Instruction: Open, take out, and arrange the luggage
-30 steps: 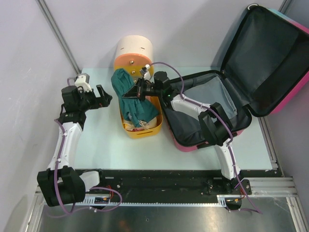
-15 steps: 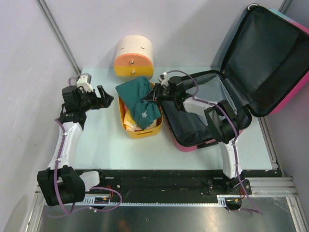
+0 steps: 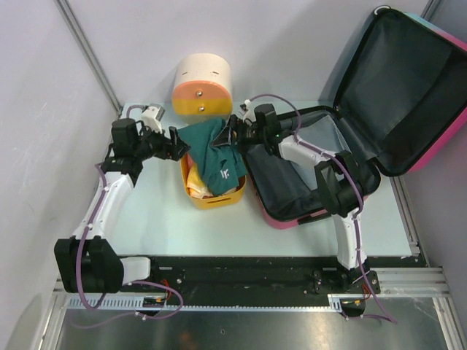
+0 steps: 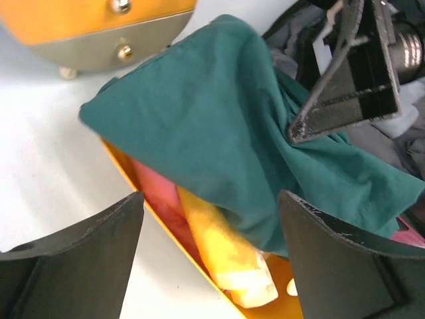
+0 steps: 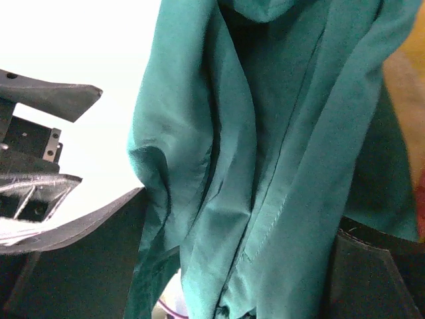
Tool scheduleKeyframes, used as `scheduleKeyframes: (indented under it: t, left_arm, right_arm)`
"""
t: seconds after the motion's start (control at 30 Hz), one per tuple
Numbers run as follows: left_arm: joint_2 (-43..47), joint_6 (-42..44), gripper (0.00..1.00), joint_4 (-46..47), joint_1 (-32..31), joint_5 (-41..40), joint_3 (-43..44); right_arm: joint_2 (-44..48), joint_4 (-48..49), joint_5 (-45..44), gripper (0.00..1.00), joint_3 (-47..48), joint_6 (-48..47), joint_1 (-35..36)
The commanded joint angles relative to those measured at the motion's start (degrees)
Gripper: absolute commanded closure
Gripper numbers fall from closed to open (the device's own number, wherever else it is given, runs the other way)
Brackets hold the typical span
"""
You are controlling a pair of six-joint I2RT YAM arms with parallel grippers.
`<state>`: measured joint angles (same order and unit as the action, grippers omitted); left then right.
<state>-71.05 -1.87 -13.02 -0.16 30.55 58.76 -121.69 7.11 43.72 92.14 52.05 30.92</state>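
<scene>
**The luggage** [image 3: 405, 87] stands at the right of the table [image 3: 146, 219], already open. Its lid is raised towards the back wall and its black-lined base lies flat, touching the yellow basket [image 3: 211, 198] on its left. I judge the opening step done and the taking-out well advanced. A teal-green garment [image 3: 215, 157] lies draped over the basket, on top of pink and yellow folded items. My right arm crosses the luggage base, so I cannot tell whether anything remains inside beyond the grey inner flap. The arranging is left: the garment sits bunched and spills over the basket's far rim.

The right gripper [image 3: 232, 131] hangs at the garment's far edge. Its jaws are wide apart, and cloth lies loosely between them but is not pinched. The left gripper [image 3: 175, 144] faces the basket from the other side, jaws likewise spread and holding nothing.

The two grippers are near each other over one small basket, so I see a risk of contact. The round drawer box [image 3: 202, 86] stands just behind the basket, limiting room there.
</scene>
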Motion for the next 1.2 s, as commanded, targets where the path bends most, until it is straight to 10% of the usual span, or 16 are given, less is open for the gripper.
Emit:
scheduleKeyframes:
  t: [0.0,0.07,0.5,0.87,1.17]
  left_arm:
    - [-2.9,8.9,0.15,1.0,-1.0,10.7,4.8]
    - [-4.4,11.6,0.18,1.1,-1.2,15.1,5.9]
    - [-22.3,21.6,0.14,0.7,-12.9,13.1,15.7]
    - [-28.4,51.9,0.11,-15.1,-13.0,1.9,6.5]
    - [-26.3,46.3,0.05,-17.1,-12.9,5.7,12.7]
  right_arm:
    - [6.4,-16.4,-4.9,0.14,7.2,-11.9,-2.3]
    - [7.1,-21.9,-7.0,0.01,8.8,-15.1,-4.1]
    - [14.3,-26.3,-10.1,0.0,5.4,-22.1,-13.3]
    - [18.0,-38.7,-9.1,0.0,3.0,-45.6,-20.9]
    - [17.8,-47.4,-20.5,0.03,0.2,-64.3,-22.0]
